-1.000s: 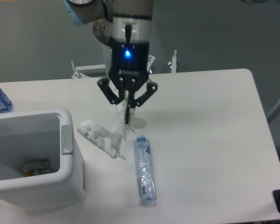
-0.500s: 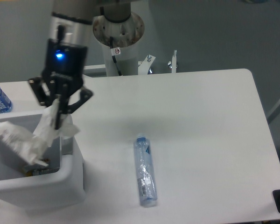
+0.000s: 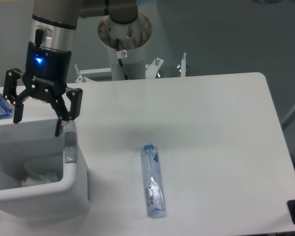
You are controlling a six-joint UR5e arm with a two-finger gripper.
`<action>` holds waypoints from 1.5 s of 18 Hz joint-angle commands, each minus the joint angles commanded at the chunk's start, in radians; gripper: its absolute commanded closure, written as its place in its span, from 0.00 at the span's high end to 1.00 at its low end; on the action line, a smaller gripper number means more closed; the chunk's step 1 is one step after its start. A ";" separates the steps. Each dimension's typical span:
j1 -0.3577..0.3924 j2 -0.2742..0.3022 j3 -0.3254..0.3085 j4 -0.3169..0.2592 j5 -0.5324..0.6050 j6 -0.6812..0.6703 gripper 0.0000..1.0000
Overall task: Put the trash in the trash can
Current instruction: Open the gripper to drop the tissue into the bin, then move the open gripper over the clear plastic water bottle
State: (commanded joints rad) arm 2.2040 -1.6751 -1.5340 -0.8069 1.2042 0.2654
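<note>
Wrapper [image 3: 39, 172] now in trash can [image 3: 73, 189], tool [image 3: 38, 118] spread above.

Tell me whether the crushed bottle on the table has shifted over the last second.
No. The crushed bottle lies in the same spot, right of the trash can, cap pointing away from the table's near edge.
</note>
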 joint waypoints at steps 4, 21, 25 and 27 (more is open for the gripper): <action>0.069 -0.002 -0.008 -0.002 -0.003 -0.009 1.00; 0.306 -0.423 0.152 0.002 0.080 0.010 1.00; 0.292 -0.475 0.121 -0.002 0.115 0.106 1.00; 0.273 -0.505 0.121 0.000 0.120 0.132 1.00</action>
State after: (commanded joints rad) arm 2.4775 -2.1796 -1.4128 -0.8069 1.3238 0.3972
